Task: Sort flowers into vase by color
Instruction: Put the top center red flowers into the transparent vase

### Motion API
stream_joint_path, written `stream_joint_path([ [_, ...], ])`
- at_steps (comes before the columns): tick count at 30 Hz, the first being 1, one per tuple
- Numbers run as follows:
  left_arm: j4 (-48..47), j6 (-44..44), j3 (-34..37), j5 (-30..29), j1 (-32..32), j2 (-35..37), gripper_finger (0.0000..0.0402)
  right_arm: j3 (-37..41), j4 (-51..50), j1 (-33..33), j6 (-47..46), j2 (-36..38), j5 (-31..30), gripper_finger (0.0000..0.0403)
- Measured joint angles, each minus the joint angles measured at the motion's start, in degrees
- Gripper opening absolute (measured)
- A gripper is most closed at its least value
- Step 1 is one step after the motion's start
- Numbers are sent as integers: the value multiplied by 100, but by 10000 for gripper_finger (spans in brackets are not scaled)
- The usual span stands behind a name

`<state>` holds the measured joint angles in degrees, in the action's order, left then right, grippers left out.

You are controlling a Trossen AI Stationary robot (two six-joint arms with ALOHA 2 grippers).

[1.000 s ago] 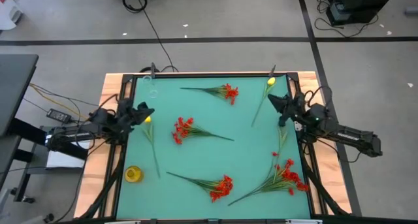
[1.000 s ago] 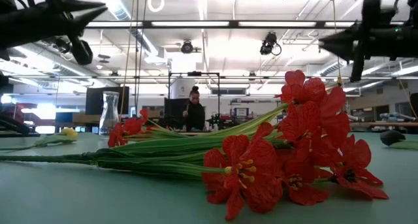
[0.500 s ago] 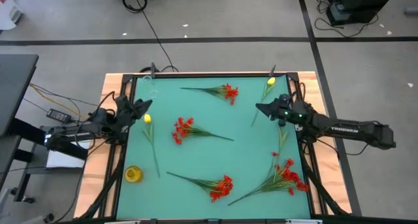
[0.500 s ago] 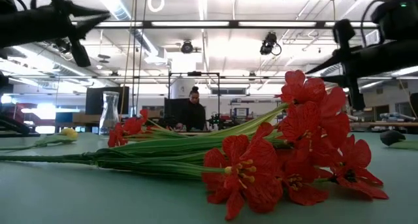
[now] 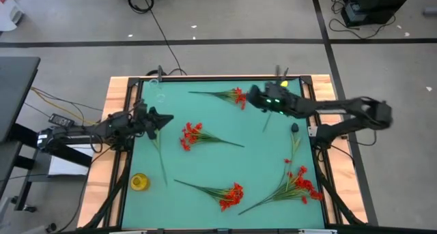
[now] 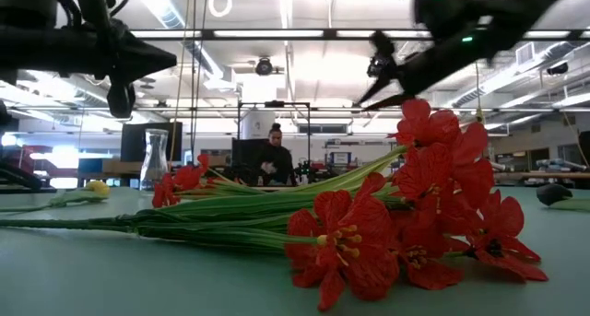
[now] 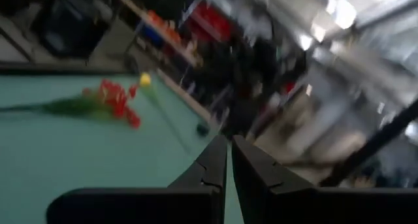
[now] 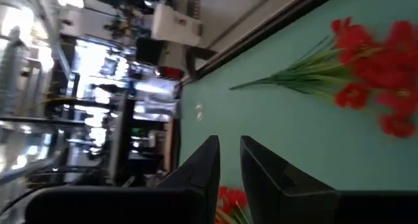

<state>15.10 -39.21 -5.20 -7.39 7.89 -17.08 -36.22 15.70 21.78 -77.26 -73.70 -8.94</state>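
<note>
Several red sprays lie flat on the teal table: one at the far side point(image 5: 235, 95) point(image 8: 372, 74), one in the middle point(image 5: 191, 134), two near the front point(image 5: 232, 193) point(image 5: 304, 183). A yellow tulip's stem point(image 5: 161, 159) lies by the left edge; my left gripper point(image 5: 169, 118) point(image 7: 229, 160), shut, hovers over its bud point(image 6: 97, 189). A second tulip's stem point(image 5: 268, 121) lies at the right, its bud point(image 7: 144, 80) under my right arm. My right gripper point(image 5: 248, 96) point(image 8: 230, 155), open by a narrow gap, hangs in the air just right of the far red spray.
A short yellow vase point(image 5: 139, 181) stands near the front left corner and a clear glass vase point(image 6: 155, 159) near the far left corner. A small dark object point(image 5: 294, 127) lies by the right edge. A raised dark frame runs round the table. A person stands far behind point(image 6: 274, 155).
My right gripper has swung from the table's right edge toward the far left, sinking, to the far red spray. My left gripper has moved a little toward the table's right, over the yellow bud. No flower has moved.
</note>
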Motion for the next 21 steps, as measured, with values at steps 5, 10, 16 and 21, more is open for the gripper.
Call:
stream_joint_path([
  [5, -1061, 430, -383, 550, 208, -380, 32, -1573, -1065, 324, 1393, -1439, 1465, 71],
  [10, -1731, 345, -661, 760, 480, -557, 32, -3716, -4056, 594, 3648, -2630, 1761, 77],
  [16, -1775, 528, -753, 766, 550, -543, 32, -5848, -6334, 884, 6191, -3950, 1139, 117],
  [21, -1788, 410, -753, 753, 550, -618, 31, -6835, -6901, 1039, 7447, -4808, 1151, 176],
])
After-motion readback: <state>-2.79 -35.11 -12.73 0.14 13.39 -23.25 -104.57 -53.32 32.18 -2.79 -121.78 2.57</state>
